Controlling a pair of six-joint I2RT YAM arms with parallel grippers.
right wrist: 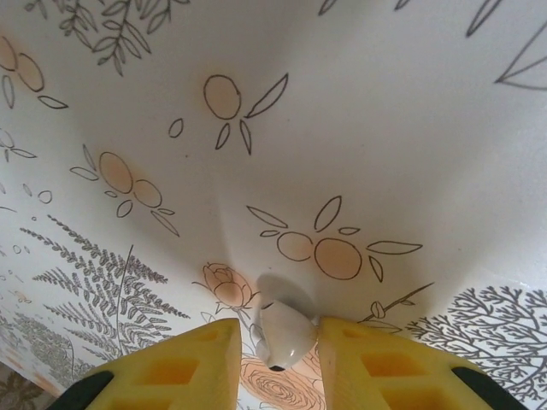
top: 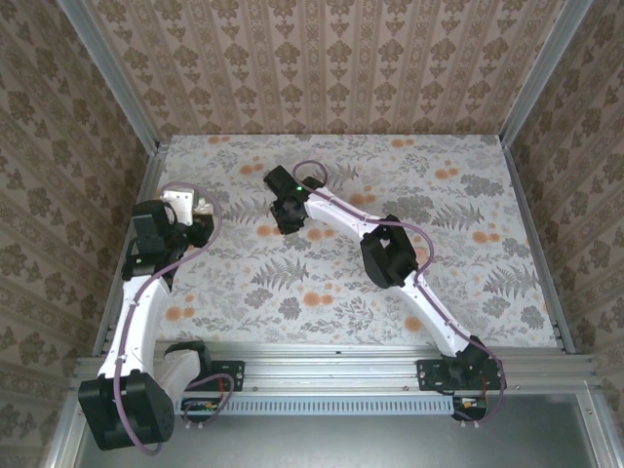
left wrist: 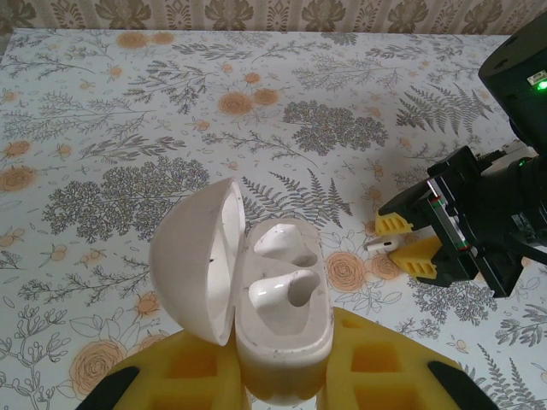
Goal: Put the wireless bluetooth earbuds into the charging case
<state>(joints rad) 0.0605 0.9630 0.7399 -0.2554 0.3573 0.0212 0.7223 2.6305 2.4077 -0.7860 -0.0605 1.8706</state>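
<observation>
- The left hand [top: 195,232] is at the left edge of the worktop [top: 468,214], near the left wall.
- In the left wrist view, this hand's [left wrist: 282,380] yellow pads [left wrist: 184,367] are clamped on the lower part of the case [left wrist: 286,329], one on each side.
- The case is white and stands open, and its lid [left wrist: 197,256] is swung out to the left.
- Two pale rounded forms show in the wells of the case. I cannot tell whether either is an earbud or just the moulded hollow.
- The floral worktop [left wrist: 128,128] spreads out beyond the case, which is held above it.
- The right arm reaches across to the middle of the worktop, and the right hand [top: 290,219] is a little right of the left hand and apart from it.
- In the left wrist view, the right hand [left wrist: 402,245] is right of the case and points down at the worktop. The tip of a white earbud [left wrist: 382,243] pokes out between its yellow pads.
- In the right wrist view, the right hand [right wrist: 278,342] is closing on the earbud [right wrist: 282,329], with a yellow pad [right wrist: 201,359] on each side.
- The earbud is close to the worktop [right wrist: 385,128] and its shadow lies just behind it. I cannot tell whether it touches the surface.
- The earbud is well apart from the case.
</observation>
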